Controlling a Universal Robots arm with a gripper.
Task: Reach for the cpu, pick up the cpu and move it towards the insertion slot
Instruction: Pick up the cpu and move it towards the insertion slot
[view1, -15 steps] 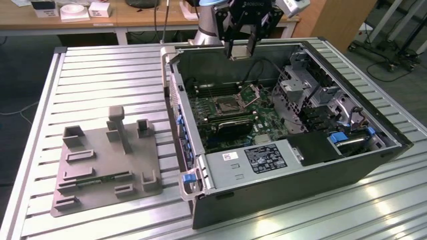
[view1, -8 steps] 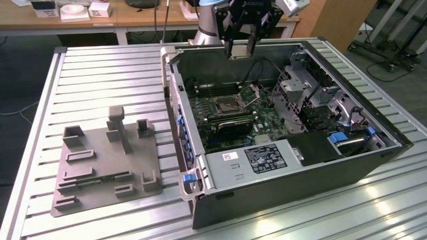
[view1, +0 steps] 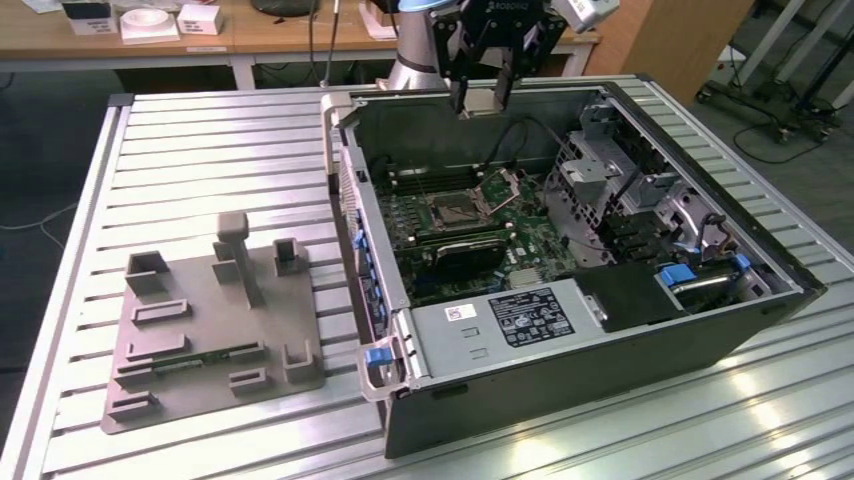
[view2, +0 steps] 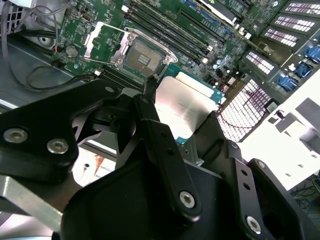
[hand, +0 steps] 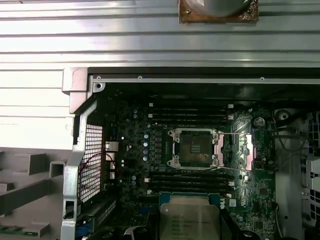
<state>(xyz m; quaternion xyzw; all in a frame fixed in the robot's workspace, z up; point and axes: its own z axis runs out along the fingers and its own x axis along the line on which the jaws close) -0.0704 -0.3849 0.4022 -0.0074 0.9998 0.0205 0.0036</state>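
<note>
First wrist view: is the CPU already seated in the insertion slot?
No. The cpu is apart from the insertion slot, whose dark centre lies bare.

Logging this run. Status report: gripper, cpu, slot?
Gripper shut on cpu, above the open case. Insertion slot open, unobstructed.

print on pale silvery square cpu: several dark lines, not legible | white and black labels on grey metal power-supply box: too small to read | white sticker beside it: unreadable
</note>
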